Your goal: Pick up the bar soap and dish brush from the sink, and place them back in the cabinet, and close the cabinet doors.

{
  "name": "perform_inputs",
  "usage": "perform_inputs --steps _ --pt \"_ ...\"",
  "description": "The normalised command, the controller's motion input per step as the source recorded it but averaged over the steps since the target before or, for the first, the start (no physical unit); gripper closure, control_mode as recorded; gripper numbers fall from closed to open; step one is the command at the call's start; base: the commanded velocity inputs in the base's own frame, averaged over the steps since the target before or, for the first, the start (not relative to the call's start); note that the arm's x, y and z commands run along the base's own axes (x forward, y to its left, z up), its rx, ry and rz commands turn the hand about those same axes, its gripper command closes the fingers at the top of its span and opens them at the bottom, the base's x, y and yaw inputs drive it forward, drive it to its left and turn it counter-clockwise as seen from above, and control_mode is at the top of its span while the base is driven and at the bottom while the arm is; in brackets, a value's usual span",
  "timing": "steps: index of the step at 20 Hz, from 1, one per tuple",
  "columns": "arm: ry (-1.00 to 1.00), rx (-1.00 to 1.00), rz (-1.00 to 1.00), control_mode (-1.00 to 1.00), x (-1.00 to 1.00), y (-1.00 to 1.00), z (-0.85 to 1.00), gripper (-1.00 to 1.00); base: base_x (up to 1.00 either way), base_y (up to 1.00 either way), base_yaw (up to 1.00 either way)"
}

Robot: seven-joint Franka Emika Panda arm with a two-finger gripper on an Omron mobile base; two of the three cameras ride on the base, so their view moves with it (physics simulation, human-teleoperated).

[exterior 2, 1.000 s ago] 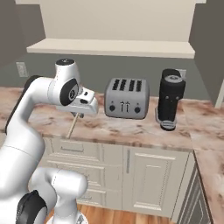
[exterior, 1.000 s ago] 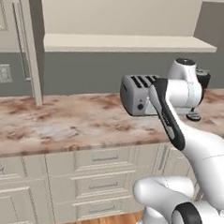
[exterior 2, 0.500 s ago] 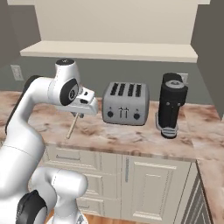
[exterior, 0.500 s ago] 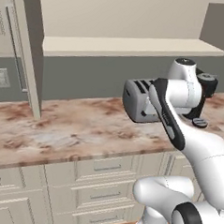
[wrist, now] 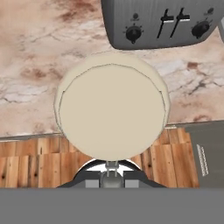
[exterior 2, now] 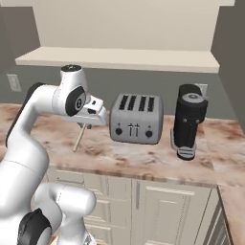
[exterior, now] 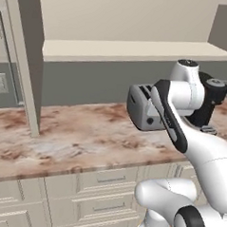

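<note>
My jaws are clamped on the brush (wrist: 111, 111), which hangs over the tabletop (exterior: 75, 141) just left of the toaster (exterior 2: 135, 118). I judge it needs lifting clear of the toaster, held firmly, toward the shelf (exterior: 133, 50) above.

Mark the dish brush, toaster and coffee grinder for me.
dish brush (wrist: 111, 111), hand view, middle of the round cream head
toaster (exterior 2: 136, 118), right base view, front face
coffee grinder (exterior 2: 189, 119), right base view, dark body

No writing, brand, number or sign can be read anywhere: the toaster (wrist: 166, 22) front carries only plain knobs and levers, and the coffee grinder (exterior 2: 188, 119) and the wall outlet (exterior 2: 13, 82) show no legible marks.
</note>
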Motion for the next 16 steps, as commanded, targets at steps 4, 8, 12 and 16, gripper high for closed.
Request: perform_inputs --steps 4,8,12,16 --pt "0.0 0.0 0.0 1.0 0.0 0.0 0.0 1.0 0.31 -0.13 0.0" --pt "0.0 0.0 0.0 1.0 0.0 0.0 0.0 1.0 0.27 -0.2 0.0" --pt "0.0 0.0 0.0 1.0 0.0 0.0 0.0 1.0 0.29 -0.27 0.0" --pt "0.0 0.0 0.0 1.0 0.0 0.0 0.0 1.0 0.24 -0.38 0.0"
